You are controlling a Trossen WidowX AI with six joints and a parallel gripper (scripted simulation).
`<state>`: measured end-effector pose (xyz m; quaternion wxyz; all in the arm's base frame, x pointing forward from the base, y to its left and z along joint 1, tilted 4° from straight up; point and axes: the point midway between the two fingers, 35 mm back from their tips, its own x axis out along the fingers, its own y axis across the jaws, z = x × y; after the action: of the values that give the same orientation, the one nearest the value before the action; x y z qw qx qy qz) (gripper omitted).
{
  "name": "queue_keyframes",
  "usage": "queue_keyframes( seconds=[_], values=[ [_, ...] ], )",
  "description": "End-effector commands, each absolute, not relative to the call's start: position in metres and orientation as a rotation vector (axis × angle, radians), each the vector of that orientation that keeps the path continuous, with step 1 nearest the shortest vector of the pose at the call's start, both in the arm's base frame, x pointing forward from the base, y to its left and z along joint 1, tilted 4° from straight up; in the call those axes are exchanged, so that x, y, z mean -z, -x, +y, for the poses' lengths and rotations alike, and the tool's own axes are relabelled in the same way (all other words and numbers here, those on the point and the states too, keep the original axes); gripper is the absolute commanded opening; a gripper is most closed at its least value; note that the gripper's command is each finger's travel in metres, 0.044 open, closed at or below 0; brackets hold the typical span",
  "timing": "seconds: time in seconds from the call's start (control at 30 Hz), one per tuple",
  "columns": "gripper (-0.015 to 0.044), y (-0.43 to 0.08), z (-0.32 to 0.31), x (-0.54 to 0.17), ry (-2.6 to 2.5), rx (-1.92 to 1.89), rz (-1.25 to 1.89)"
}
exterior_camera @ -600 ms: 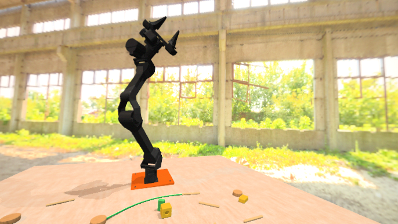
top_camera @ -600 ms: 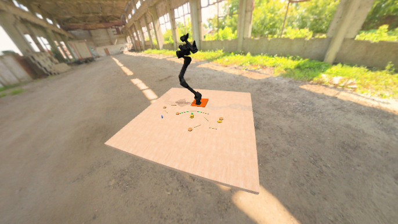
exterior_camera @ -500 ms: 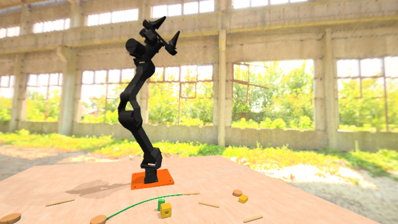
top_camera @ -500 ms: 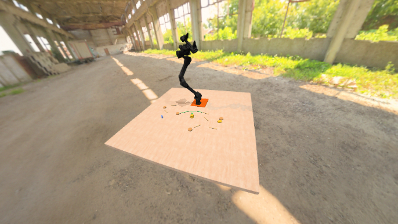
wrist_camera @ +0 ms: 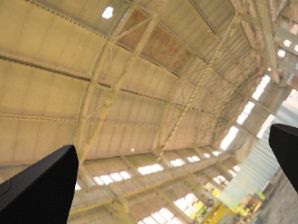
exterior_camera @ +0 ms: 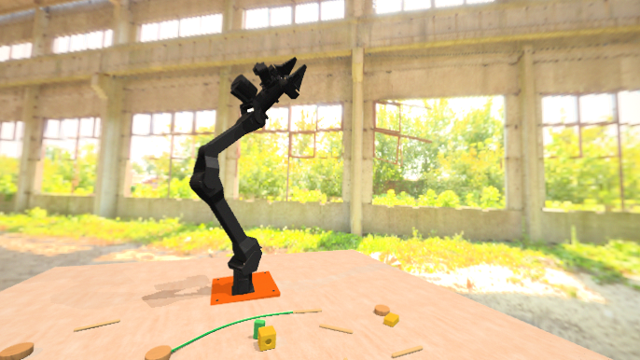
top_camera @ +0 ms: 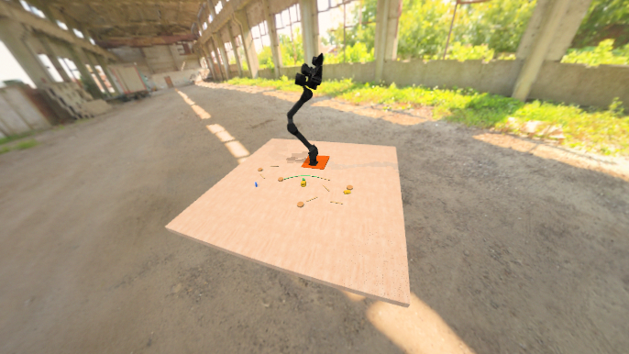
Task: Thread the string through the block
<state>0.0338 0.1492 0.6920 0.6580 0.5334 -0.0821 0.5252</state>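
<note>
The yellow block with a hole (top_camera: 303,183) (exterior_camera: 267,338) stands on the table (top_camera: 293,238). The wooden button (top_camera: 281,179) (exterior_camera: 159,353) carries the green string (top_camera: 304,175) (exterior_camera: 233,322), which curves past the block on the arm's side, outside the hole. The string's thin stick (top_camera: 326,179) (exterior_camera: 308,311) lies flat on the table, beyond the block from the button. My gripper (top_camera: 319,58) (exterior_camera: 300,62) (wrist_camera: 176,144) is open and empty, high above the table and pointing upward. The wrist view shows only the two fingers and the roof, no table objects.
A green piece (exterior_camera: 258,328) stands close beside the block on the string's side. Loose sticks (exterior_camera: 97,325) (exterior_camera: 336,328) (exterior_camera: 407,352), more buttons (top_camera: 300,204) (exterior_camera: 382,310), a smaller yellow block (exterior_camera: 391,319) and a blue object (top_camera: 256,184) lie around. My base is on an orange plate (exterior_camera: 268,284).
</note>
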Motion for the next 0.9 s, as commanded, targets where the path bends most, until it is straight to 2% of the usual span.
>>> queue_keyframes(
  seconds=[0.0, 0.2, 0.4, 0.67, 0.87],
  values=[
    [0.044, -0.033, 0.168, -0.683, -1.044, -1.149, -0.263],
    [0.044, -0.035, 0.207, -0.661, -0.789, -1.119, -0.322],
    [0.044, -0.06, 0.266, -0.612, -0.334, -1.006, -0.381],
    [0.044, -0.127, 0.314, -0.521, 0.221, -0.863, -0.322],
    [0.044, -0.189, 0.319, -0.45, 0.575, -0.781, -0.193]
  ],
)
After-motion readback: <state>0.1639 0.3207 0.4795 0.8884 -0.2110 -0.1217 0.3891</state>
